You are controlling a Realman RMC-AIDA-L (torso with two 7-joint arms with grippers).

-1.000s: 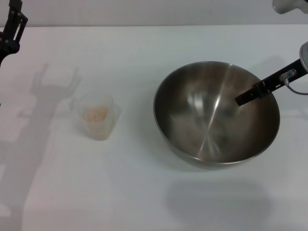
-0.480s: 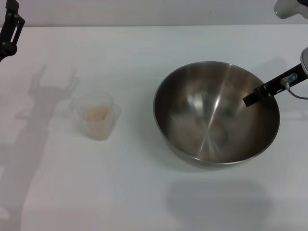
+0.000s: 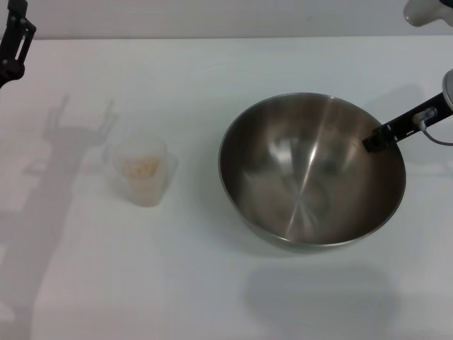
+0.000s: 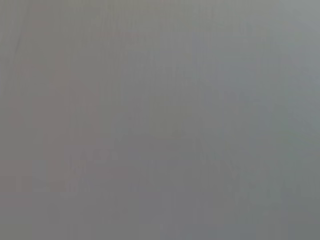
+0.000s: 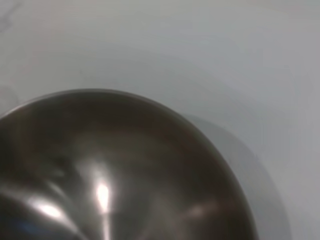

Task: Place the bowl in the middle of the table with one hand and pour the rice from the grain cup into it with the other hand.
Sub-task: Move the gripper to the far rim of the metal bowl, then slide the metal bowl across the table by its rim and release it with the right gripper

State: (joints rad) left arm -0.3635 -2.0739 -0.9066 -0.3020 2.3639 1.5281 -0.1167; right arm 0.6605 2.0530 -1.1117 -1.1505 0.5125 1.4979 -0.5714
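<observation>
The large steel bowl [image 3: 304, 184] stands right of the table's [image 3: 212, 290] middle, and its brushed inside fills the lower left of the right wrist view [image 5: 125, 175]. My right gripper [image 3: 375, 140] is at the bowl's right rim, with one dark finger [image 3: 389, 132] lying inside the bowl over the rim; the other finger is hidden. The small clear grain cup [image 3: 141, 173] stands upright at the left with pale rice [image 3: 140, 167] in its bottom. My left gripper [image 3: 15, 39] hangs at the far left back corner, well away from the cup.
The left wrist view shows only a plain grey surface. The arms cast shadows on the tabletop left of the cup [image 3: 64, 142] and in front of the bowl [image 3: 318, 297].
The bowl has shifted a little to the left. The right finger inside it has drawn back toward the right rim. The cup and the left arm have barely moved.
</observation>
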